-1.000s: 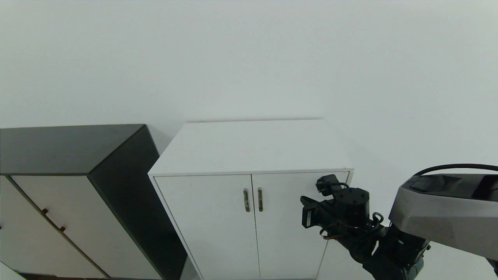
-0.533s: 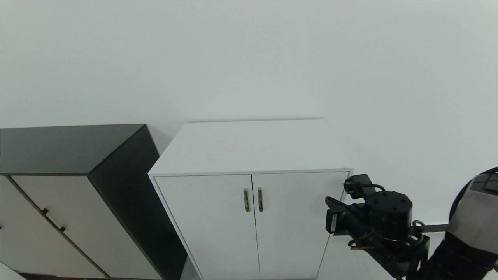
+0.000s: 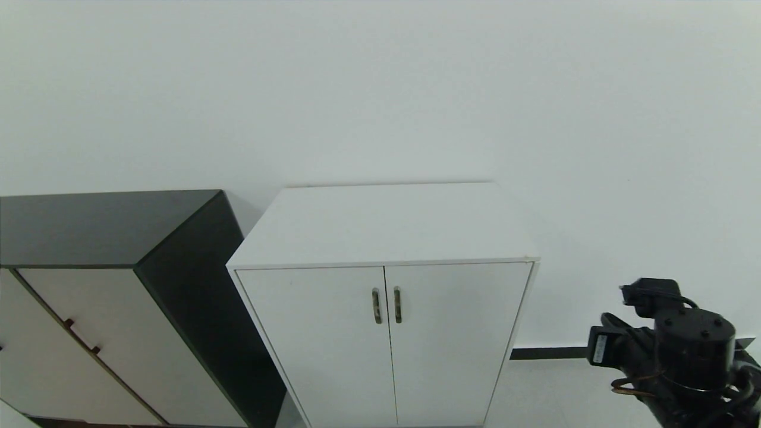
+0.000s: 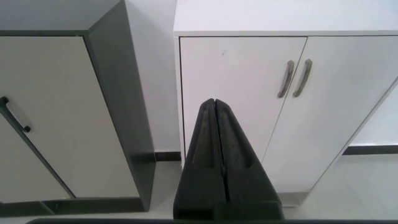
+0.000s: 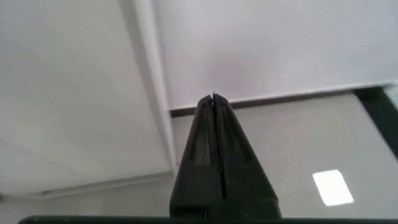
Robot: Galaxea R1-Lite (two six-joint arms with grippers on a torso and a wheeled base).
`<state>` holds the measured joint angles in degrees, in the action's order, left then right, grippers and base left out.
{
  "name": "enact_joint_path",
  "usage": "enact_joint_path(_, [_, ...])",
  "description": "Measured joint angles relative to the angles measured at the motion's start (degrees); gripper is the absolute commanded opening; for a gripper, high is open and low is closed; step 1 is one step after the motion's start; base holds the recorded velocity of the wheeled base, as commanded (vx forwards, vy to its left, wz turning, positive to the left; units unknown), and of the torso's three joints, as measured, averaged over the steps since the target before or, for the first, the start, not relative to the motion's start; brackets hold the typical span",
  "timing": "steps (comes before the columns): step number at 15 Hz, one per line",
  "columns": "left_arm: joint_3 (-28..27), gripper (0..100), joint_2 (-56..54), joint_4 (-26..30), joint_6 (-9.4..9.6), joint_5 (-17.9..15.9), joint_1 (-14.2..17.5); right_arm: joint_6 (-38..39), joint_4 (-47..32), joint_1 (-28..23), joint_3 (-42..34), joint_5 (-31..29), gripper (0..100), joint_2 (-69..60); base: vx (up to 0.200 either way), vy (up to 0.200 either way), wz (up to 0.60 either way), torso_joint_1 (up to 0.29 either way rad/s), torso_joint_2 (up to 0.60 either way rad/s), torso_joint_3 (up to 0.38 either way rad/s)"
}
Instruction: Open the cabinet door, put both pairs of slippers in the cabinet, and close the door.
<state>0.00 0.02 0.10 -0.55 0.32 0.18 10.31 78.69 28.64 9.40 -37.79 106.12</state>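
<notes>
The white cabinet stands against the wall with both doors shut, and its two metal handles meet at the centre seam. My right arm hangs low to the right of the cabinet, apart from it. In the right wrist view my right gripper is shut on nothing, with wall and floor beyond it. My left gripper is shut and empty, some way in front of the cabinet's left door, left of the handles.
A dark cabinet with pale drawer fronts stands close on the white cabinet's left. A dark baseboard runs along the wall to the right, with bare light floor below it.
My right arm has swung right and slightly up, from in front of the cabinet's right door to beside the cabinet. The doors have stayed shut.
</notes>
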Motion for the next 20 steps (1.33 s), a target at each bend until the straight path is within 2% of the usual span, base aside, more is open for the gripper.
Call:
enact_joint_path(4, [0.0,0,0.0,0.0,-0.07,0.01,-0.05,0.66,-0.88,-5.51,-8.06,-0.79,0,-6.64,0.0,0.0,0.0,0.0,0.0,0.0])
enact_joint_path(8, [0.0,0,0.0,0.0,-0.11,0.04,0.0,1.8,-10.44,-8.16,-9.33,-1.65,0,-15.13,0.0,0.0,0.0,0.0,0.0,0.0])
enact_joint_path(10, [0.0,0,0.0,0.0,-0.11,0.01,0.0,2.82,-18.83,-8.57,-9.37,-1.6,0,-21.26,0.0,0.0,0.0,0.0,0.0,0.0])
enact_joint_path(13, [0.0,0,0.0,0.0,-0.11,0.01,-0.05,7.45,-38.16,-8.94,-9.4,0.44,0,-34.01,0.0,0.0,0.0,0.0,0.0,0.0])
enact_joint_path(17, [0.0,0,0.0,0.0,-0.11,0.01,0.0,8.86,-61.54,-9.07,-9.22,10.23,0,-60.09,0.0,0.0,0.0,0.0,0.0,0.0])
enact_joint_path(20, [0.0,0,0.0,0.01,-0.11,0.0,-0.05,3.64,-73.91,-10.48,-8.28,20.11,0,-82.05,0.0,0.0,0.0,0.0,0.0,0.0])
